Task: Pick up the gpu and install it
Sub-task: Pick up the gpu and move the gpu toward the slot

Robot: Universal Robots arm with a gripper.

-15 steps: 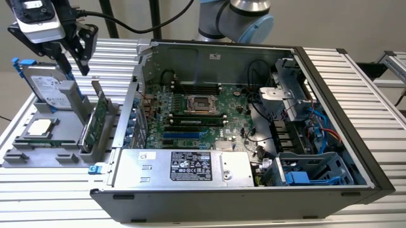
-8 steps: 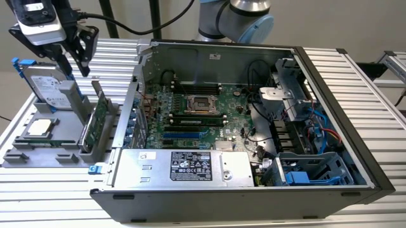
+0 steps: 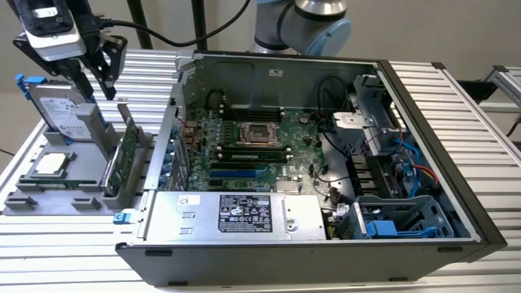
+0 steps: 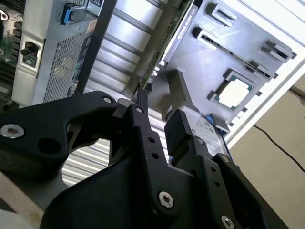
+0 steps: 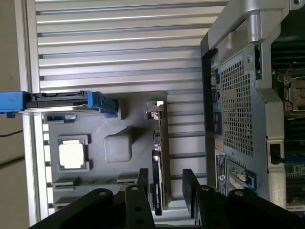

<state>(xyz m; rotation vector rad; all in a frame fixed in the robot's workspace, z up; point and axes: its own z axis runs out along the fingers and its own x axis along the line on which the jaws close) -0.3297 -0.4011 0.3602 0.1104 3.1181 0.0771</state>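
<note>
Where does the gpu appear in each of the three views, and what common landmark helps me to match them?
Exterior view: the gpu stands on edge in the gray holder, at the exterior view's left of the case.
First wrist view: gpu edge-on, between silver chip and case.
Second wrist view: gpu edge-on, again between silver chip and case.
Shared landmark: the silver chip in the holder.

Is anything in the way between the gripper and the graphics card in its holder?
Nothing visible. The open gripper hangs above the graphics card, which stands on edge in the grey holder, its upper edge bare. The hard drive stands off to one side.
</note>
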